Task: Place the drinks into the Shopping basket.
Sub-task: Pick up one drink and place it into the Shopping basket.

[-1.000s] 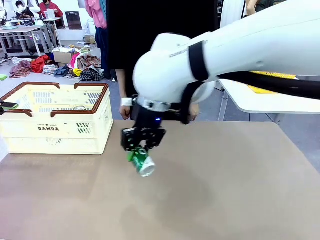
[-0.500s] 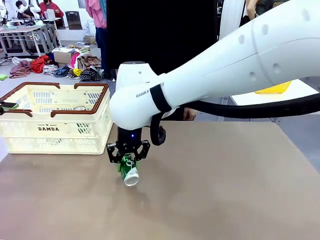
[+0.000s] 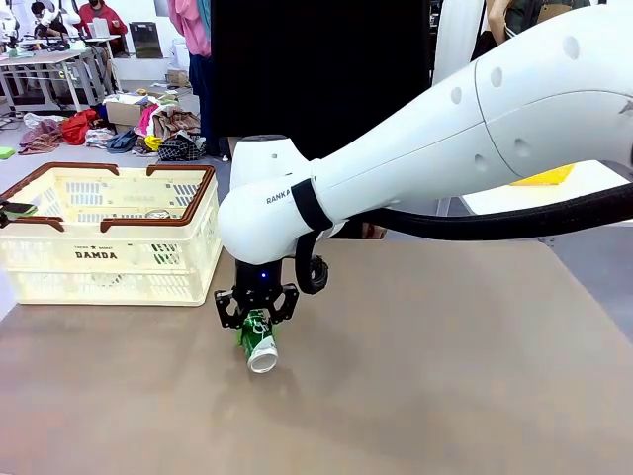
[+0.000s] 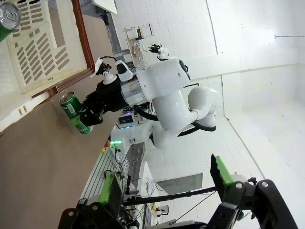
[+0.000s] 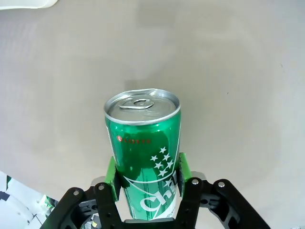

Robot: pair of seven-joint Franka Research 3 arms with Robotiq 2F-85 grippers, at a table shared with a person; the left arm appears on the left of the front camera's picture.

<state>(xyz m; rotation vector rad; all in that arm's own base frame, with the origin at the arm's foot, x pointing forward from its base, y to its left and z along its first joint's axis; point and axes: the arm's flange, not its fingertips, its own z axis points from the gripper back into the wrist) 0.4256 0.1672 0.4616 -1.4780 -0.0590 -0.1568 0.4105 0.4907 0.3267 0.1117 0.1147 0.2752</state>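
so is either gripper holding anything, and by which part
The right gripper holds the green can, clamped on opposite sides of its body, with the tab end facing the right wrist camera. The left gripper is open and holds nothing.

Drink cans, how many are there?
2. One green can is in the right gripper, over the table; a second can sits inside the shopping basket. More could hide there.

Bright even light, sharp focus, faint shadow beneath green can [image 3: 259,341].
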